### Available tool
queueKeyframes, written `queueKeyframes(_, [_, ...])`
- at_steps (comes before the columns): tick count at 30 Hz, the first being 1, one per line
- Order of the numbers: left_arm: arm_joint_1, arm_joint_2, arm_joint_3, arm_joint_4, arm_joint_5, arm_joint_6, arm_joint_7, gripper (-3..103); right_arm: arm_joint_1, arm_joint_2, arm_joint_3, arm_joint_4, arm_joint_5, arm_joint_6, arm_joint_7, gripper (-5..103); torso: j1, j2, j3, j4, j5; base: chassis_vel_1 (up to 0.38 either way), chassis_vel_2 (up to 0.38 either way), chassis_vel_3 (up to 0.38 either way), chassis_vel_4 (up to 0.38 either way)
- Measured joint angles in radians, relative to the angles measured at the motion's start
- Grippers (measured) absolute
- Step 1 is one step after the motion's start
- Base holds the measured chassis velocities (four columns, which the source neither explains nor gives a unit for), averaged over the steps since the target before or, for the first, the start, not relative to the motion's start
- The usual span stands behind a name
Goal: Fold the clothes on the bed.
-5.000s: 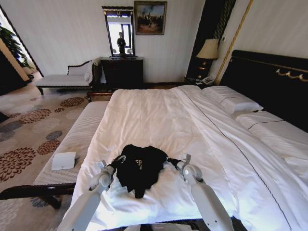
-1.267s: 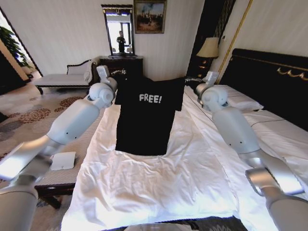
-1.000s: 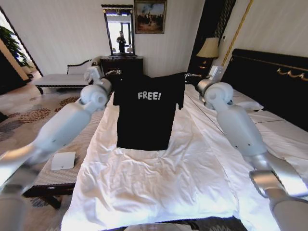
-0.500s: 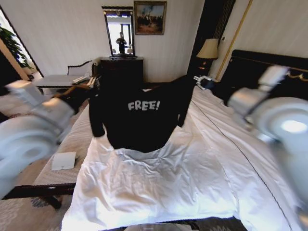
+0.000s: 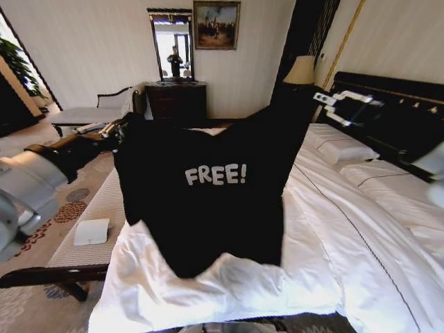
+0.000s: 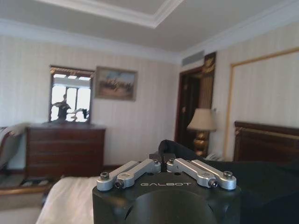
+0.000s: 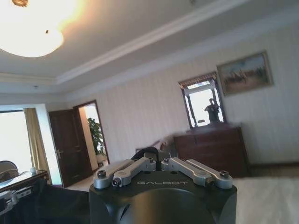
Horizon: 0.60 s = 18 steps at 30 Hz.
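- T-shirt (image 5: 208, 201): black, "FREE!" lettering facing the head camera, held up in the air above the foot of the bed; its lower hem hangs just over the duvet.
- Left tool (image 5: 116, 129): at the shirt's upper corner on the robot's left, fingers drawn together on the cloth; the left wrist view shows black fabric bunched between the fingers (image 6: 135, 169).
- Right tool (image 5: 331, 105): raised at the shirt's other upper corner, before the headboard; in the right wrist view its fingers (image 7: 187, 169) close on a fold of dark cloth.
- Bed (image 5: 347, 229): white duvet, rumpled near the foot, smoother toward the pillows (image 5: 340, 149); dark headboard (image 5: 409, 118) with gold trim.
- Bench (image 5: 97, 215): pale, striped, alongside the bed on the robot's left, carrying a small white box (image 5: 91, 232).
- Room: patterned carpet (image 5: 41, 173), dark dresser (image 5: 175, 103) against the far wall with a mirror (image 5: 171, 45) and a framed painting (image 5: 216, 25) above, a chaise (image 5: 90, 112) beside it, a lamp (image 5: 301, 71) near the headboard.
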Motion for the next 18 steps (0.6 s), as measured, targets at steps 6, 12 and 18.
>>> queueKeyframes(6, [-0.079,-0.012,0.281,0.006,0.190,0.014,-0.009,0,-0.194,0.153,-0.155,-0.040,-0.244,-0.044,-0.015,0,0.000,0.000,0.000,-0.0002,0.0008,0.000,0.000,0.000,0.000])
queueKeyframes(12, [-0.150,-0.077,0.569,0.043,0.464,-0.028,0.002,0,-0.139,0.334,-0.510,-0.217,-0.460,-0.057,-0.039,0,0.000,0.000,0.000,0.0000,0.0022,0.000,0.000,0.000,0.000])
queueKeyframes(18, [-0.432,-0.203,1.024,0.261,0.628,-0.043,-0.010,0,-0.001,0.473,-0.757,-0.403,-0.697,-0.044,-0.088,0,0.001,0.000,0.000,0.0007,-0.0006,0.000,0.000,0.000,0.000])
